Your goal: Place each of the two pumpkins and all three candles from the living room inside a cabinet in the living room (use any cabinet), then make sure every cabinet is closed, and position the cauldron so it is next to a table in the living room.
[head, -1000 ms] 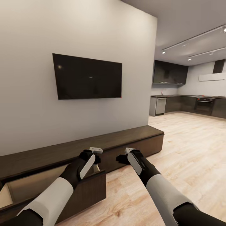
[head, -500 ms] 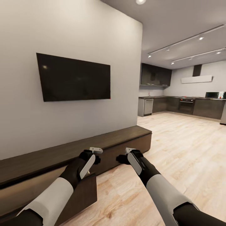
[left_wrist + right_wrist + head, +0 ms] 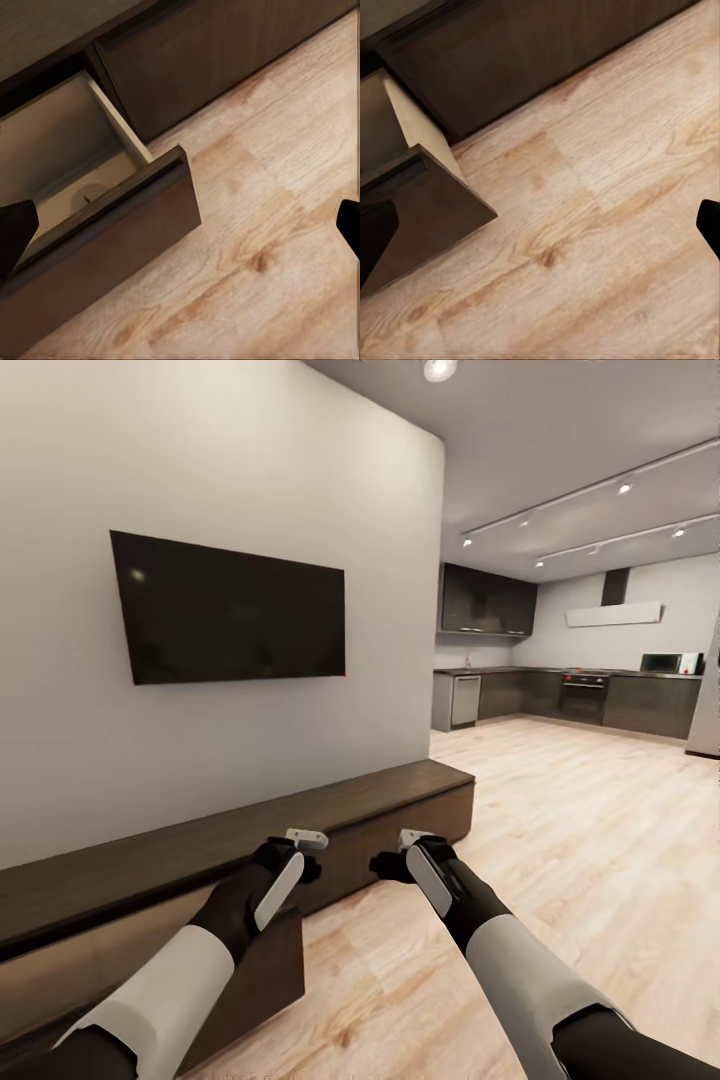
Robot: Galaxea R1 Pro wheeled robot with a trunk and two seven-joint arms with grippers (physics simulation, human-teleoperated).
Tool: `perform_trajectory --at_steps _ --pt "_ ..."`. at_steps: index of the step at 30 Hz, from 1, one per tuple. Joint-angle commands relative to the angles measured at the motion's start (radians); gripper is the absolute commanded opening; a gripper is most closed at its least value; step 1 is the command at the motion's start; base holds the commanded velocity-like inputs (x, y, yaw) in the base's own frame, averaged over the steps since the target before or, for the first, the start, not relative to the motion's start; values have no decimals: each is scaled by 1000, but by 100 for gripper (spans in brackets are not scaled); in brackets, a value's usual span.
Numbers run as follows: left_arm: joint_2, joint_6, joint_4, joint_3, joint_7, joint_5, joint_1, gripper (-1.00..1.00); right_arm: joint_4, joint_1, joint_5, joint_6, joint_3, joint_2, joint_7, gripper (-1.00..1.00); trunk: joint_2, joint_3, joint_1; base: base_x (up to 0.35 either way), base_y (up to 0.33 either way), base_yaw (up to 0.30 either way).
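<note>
- The cabinet (image 3: 250,830), a long, low, dark brown console, runs along the white wall under the black TV (image 3: 228,608); its flat top is bare.
- One drawer (image 3: 97,217) of it stands pulled out over the light plank floor (image 3: 560,830), below the left arm in the head view.
- In the left wrist view the drawer's pale inside shows a faint round shape on its bottom; what it is cannot be told. Part of the inside is hidden behind the drawer's dark front.
- The left gripper (image 3: 300,855) hangs above the drawer's outer corner, its fingertips (image 3: 15,232) spread wide with nothing between them and touching nothing.
- The right gripper (image 3: 392,857) is held over bare floor just beside the drawer's corner (image 3: 427,202), its fingers likewise wide apart and empty.
- The two grippers sit near each other at the same height, pointing towards the console's front.
- Beyond the wall's end lies a kitchen (image 3: 560,695) with dark cupboards.
</note>
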Motion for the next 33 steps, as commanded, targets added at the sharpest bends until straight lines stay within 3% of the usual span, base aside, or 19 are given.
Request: perform_trajectory --at_steps 1,13,21,33 --pt "1 2 -1 -3 10 11 -1 100 -1 -1 -10 1 1 0 -9 100 -1 -1 -1 -266 0 0" --pt "1 5 -1 -3 10 11 -1 100 -1 -1 -10 0 -2 0 -9 100 -1 -1 -1 -276 -26 0" --pt "-1 11 -1 -3 10 14 -1 100 0 -1 -10 0 -4 0 -9 100 -1 -1 -1 -61 -21 0" --pt "-6 75 1 -2 8 24 -4 100 0 -1 -10 0 -5 0 -9 100 83 36 -47 -4 -1 0"
